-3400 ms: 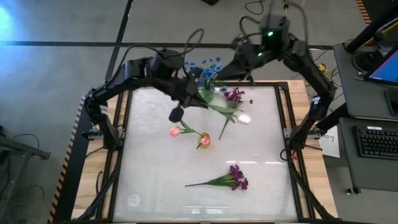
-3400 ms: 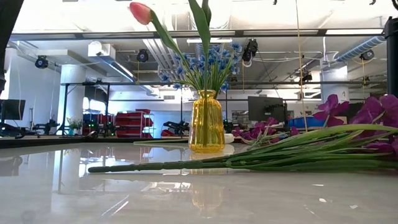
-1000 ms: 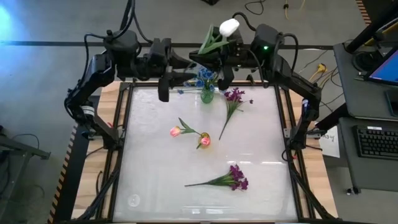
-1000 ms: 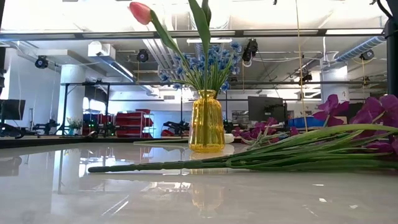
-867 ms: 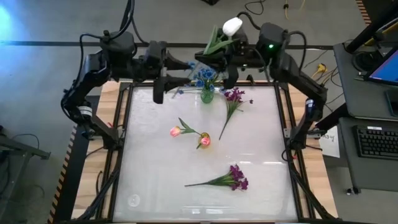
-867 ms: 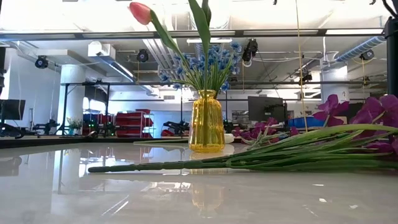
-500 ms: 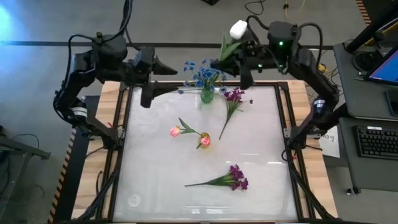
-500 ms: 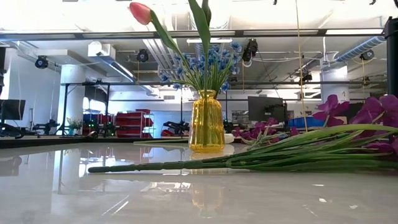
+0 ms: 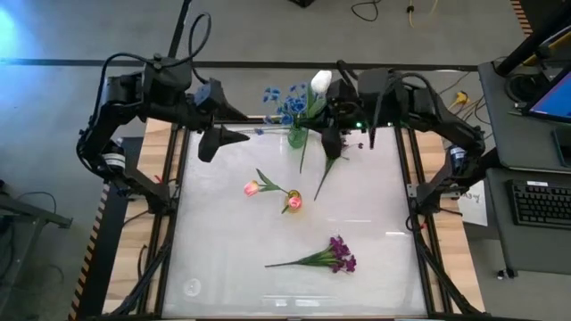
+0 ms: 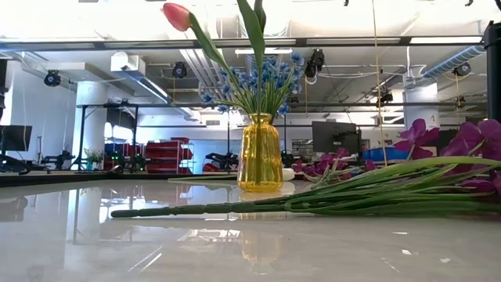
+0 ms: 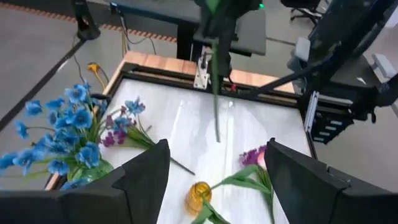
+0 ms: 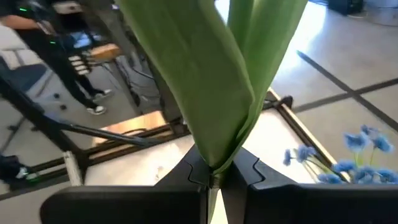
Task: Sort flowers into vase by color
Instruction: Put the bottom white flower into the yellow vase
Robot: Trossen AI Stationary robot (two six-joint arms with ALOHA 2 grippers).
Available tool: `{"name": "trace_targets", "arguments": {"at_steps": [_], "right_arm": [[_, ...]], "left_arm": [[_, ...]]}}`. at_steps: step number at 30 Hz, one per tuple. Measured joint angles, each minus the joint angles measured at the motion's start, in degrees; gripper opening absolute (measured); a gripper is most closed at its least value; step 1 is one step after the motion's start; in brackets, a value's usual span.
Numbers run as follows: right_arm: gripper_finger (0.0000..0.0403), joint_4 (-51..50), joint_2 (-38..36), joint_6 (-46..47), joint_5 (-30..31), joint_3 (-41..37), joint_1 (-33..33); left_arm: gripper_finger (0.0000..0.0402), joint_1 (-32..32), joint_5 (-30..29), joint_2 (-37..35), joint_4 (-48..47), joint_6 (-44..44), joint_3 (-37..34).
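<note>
From above, the right end effector (image 9: 333, 120) is clamped on a white tulip (image 9: 320, 81) and has dropped from up over the far edge of the bench (image 9: 223, 232) to right beside the vase (image 9: 297, 136), the green stem hanging down over the bench just next to it. The left end effector (image 9: 223, 135) has backed away toward the far left corner, fingers apart and holding nothing, so it looks done with its last flower. Two pink tulips (image 9: 272, 193) stand in the yellow vase mid-bench, one purple sprig (image 9: 332, 147) lies near the vase and another purple sprig (image 9: 332, 253) sits toward the near edge. At bench level nothing has shifted: the yellow vase (image 10: 259, 154) holds the pink tulips, with the blue blossoms (image 10: 258, 82) behind it, and the nearest purple sprig's stem (image 10: 235, 207) lies across the front; neither end effector shows here. The left wrist camera shows its own fingers (image 11: 140, 180) spread wide, with the blue bunch (image 11: 68, 134) and the white tulip's stem (image 11: 215, 81) hanging beyond. The right wrist camera is mostly green leaf (image 12: 205, 81) pinched at the fingertips (image 12: 198, 174). My guess is white goes in next, though dropping it in with the blues wouldn't really be sorting by color.
</note>
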Motion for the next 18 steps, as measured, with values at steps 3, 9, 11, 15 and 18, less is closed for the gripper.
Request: {"name": "trace_targets", "arguments": {"at_steps": [3,9,11,15,18], "right_arm": [[0.0013,0.08,-0.7,-0.11,0.76,-2.38,0.28],[0.0013,1.72,-4.64,-0.16,3.12,-9.44,0.3],[0.0013,3.79,-7.24,-0.14,3.26,-12.95,0.26],[0.0013,9.02,-12.99,0.4,4.27,-21.79,0.52],[0.0013,14.11,-16.86,1.21,4.74,-29.71,0.78]], "left_arm": [[0.0242,-1.38,0.02,-0.04,-0.58,0.53,-0.02],[0.0229,-3.97,0.07,-0.4,0.08,2.21,-0.02],[0.0226,-4.68,0.06,-0.44,0.23,2.34,-0.07],[0.0219,-7.19,0.07,-1.77,2.27,3.07,-3.18],[0.0214,-9.24,-0.03,-4.57,7.33,2.01,-10.63]]}}
